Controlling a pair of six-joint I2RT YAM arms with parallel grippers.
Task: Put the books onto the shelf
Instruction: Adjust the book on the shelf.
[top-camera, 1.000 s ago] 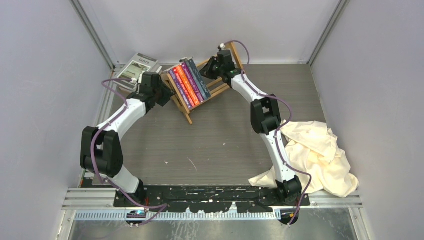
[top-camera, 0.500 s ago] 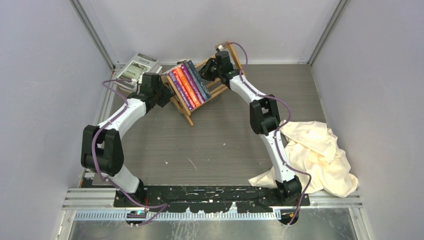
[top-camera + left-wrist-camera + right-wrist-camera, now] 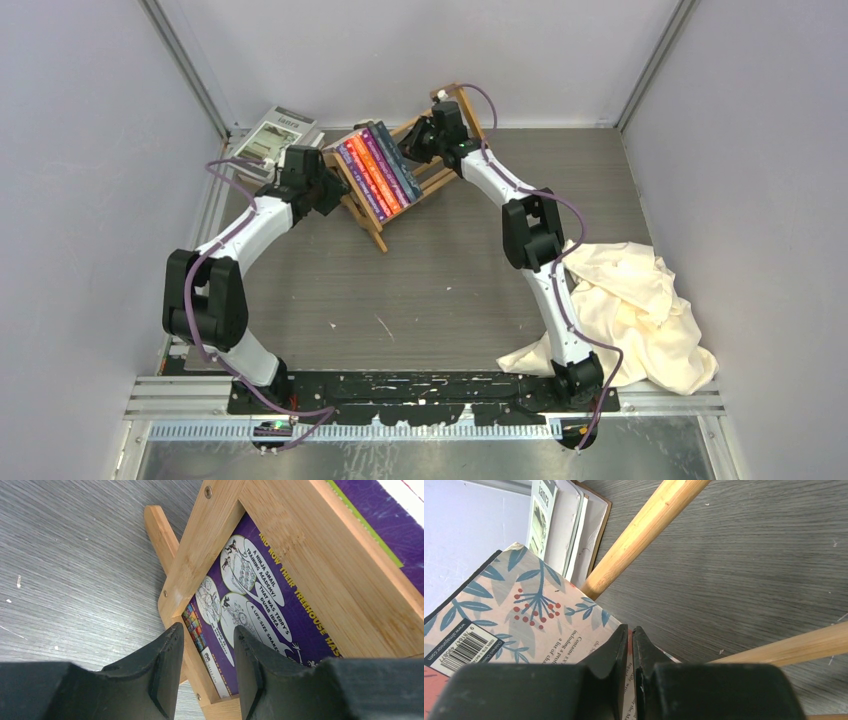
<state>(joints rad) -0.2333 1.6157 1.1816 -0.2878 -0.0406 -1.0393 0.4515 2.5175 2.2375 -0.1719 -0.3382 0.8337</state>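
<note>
The shelf (image 3: 432,178) stands at the back of the table with several books (image 3: 375,170) in it, spines up and leaning left. My left gripper (image 3: 330,192) is at the shelf's left end frame (image 3: 280,545). Its jaws stand partly open astride the frame's post, and the purple book (image 3: 260,605) shows through the frame. My right gripper (image 3: 412,140) is shut, with its tips against the cover of the pink floral book (image 3: 524,610), the rightmost in the row. In the right wrist view the right gripper (image 3: 630,629) holds nothing.
Larger grey and white books (image 3: 278,130) lie flat in the back left corner, also seen as a stack of books (image 3: 559,520) past the shelf's wooden rod (image 3: 644,535). A cream cloth (image 3: 640,310) is heaped at the right, beside the right arm's base.
My right gripper has moved a little toward the front against the floral book, and the row of books has barely shifted. The left arm has not moved.
</note>
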